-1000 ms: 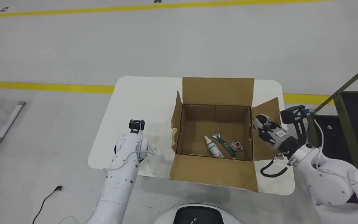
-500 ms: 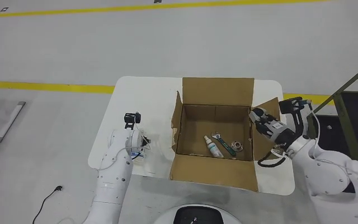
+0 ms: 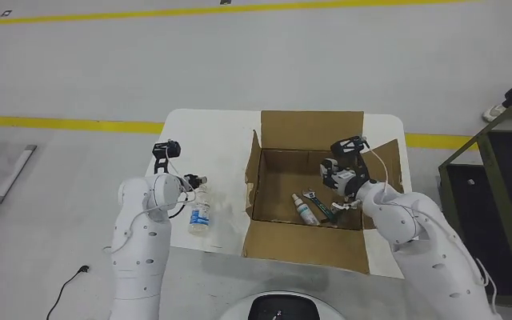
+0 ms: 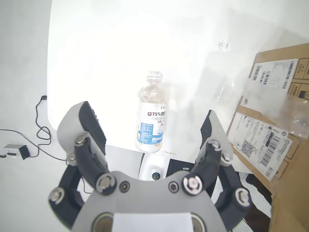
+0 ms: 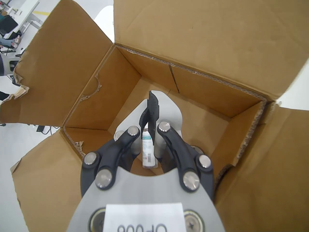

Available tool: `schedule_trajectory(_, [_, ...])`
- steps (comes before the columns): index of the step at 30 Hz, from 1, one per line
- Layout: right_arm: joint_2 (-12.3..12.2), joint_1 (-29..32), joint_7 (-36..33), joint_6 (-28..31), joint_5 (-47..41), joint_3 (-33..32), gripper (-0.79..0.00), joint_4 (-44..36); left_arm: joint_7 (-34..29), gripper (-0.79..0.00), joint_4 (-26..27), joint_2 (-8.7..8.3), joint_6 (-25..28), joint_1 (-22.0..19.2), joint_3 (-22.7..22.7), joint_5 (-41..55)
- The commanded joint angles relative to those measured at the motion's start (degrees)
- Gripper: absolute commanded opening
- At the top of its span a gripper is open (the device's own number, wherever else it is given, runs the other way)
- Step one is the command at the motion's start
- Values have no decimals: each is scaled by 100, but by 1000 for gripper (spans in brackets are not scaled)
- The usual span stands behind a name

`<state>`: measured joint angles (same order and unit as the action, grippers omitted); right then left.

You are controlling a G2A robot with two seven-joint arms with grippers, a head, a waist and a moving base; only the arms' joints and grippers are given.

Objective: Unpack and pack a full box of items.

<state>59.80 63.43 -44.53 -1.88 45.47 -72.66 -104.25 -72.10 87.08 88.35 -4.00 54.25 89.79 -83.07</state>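
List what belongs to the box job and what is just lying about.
Job:
cardboard box
clear bottle, lying on the table beside the box
small white bottle, wrench and small round part, all inside the box
left gripper, open, by the clear bottle
right gripper, shut, over the box

Lying about:
adapter with its cable, on the floor
dark rack beside the table

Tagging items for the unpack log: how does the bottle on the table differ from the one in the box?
Place: the table bottle lies on the white table outside the cardboard box; the box bottle lies on the box floor.
Size: the table bottle looks bigger than the box bottle.
Look: the table bottle is clear with a blue-and-white label; the box bottle looks white.
Both lie on their sides.
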Motion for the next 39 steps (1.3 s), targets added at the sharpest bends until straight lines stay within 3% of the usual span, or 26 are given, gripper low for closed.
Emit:
schedule_trajectory(1, [-2,5,-11,7,60,-11,-785,-11,37,0,70,-17,-7,-7,13,-19])
schedule_trajectory(14, [21,8,141,55,130,107,-785,56,100,0,80,-31,-17,-1,0,-108])
schedule_trajectory(28, [444,-1367,-596,-1103,784,1753,-785,1292,100,0,80,-31,-17,-1,0,-108])
schedule_trajectory(39, [444,-1367,-596,-1103,784,1753,-785,1292,100,0,80,-31,-17,-1,0,-108])
